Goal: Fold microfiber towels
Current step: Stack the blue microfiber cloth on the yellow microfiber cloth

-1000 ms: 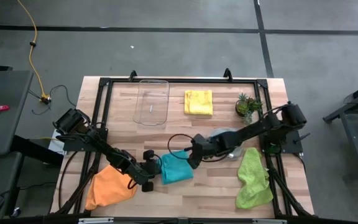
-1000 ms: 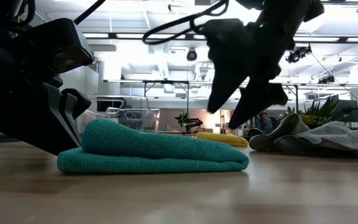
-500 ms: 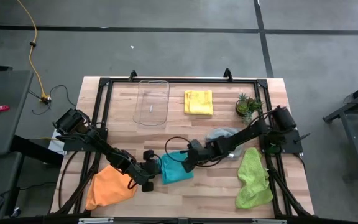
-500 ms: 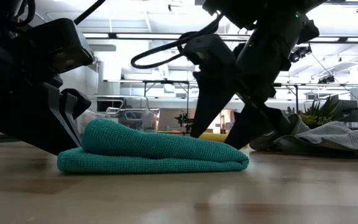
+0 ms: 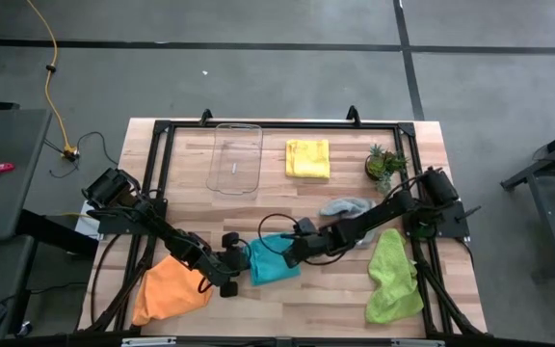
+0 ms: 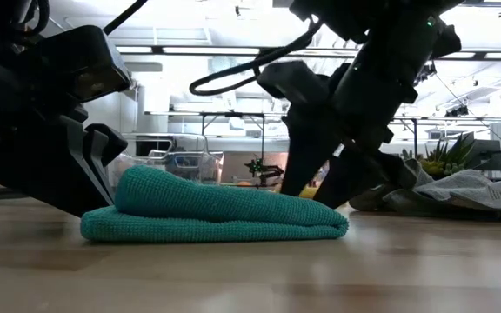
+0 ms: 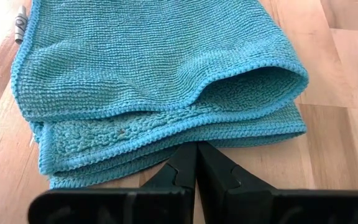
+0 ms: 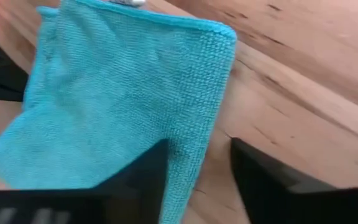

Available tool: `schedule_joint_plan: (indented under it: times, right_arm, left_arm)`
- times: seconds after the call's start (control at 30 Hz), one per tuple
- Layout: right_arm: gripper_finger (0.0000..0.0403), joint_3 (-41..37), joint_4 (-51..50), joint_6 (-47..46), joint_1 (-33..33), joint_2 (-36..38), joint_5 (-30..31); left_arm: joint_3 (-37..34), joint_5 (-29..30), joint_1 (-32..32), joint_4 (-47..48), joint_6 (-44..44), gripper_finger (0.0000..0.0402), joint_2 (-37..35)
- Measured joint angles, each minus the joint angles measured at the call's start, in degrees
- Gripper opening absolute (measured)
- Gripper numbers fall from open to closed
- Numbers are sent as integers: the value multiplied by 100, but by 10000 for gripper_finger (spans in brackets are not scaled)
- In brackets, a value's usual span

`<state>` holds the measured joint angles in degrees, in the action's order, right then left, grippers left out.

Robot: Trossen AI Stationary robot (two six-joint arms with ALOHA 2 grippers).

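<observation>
Presently, the right gripper (image 5: 290, 256) reaches low, fingers parted astride the right edge of the folded teal-blue towel (image 5: 273, 260), lying front-centre on the tabletop (image 5: 335, 289). Left gripper (image 5: 231, 273), fingers together, abuts its left edge.

Wooden slat table (image 5: 345, 289) with a black frame around its edges. Lying on it: folded teal towel (image 5: 273, 260) near the middle front, orange towel (image 5: 167, 289) at front left (rumpled), lime green towel (image 5: 393, 275) at front right, grey towel (image 5: 347, 206), flat yellow towel (image 5: 307, 158) toward the back, clear tray (image 5: 236, 158) beside it, potted plant (image 5: 384, 164).
</observation>
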<state>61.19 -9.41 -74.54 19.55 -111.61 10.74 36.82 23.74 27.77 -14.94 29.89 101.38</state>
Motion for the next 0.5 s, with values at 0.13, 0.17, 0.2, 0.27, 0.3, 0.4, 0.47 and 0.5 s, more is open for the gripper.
schedule_joint_plan:
  times: [0.13, 0.17, 0.2, 0.27, 0.3, 0.4, 0.47, 0.5]
  right_arm:
    - [62, 3, 381, 38, 44, -233, 103]
    - [43, 2, 506, 102, 49, -280, 99]
    - [26, 2, 612, 170, 50, -310, 90]
    - [8, -4, 790, 411, 46, -328, 68]
    - [6, -9, 830, 533, 46, -332, 73]
    - [4, -9, 809, 755, 35, -330, 30]
    - [2, -8, 735, 898, 35, -315, 34]
    - [2, -7, 668, 934, 35, -275, 31]
  left_arm:
    - [0, 55, 4, -3, 52, 0, 0]
    - [0, 64, 4, -2, 89, 0, 0]
    - [0, 99, 4, 0, 104, 0, 0]
    - [-2, 160, 2, 5, 107, 0, 0]
    - [-2, 204, 0, 10, 109, 0, 0]
    - [-2, 295, 0, 13, 122, 0, 0]
    - [-2, 265, 0, 93, 109, 0, -24]
    - [-3, 218, 3, 268, 99, 0, -116]
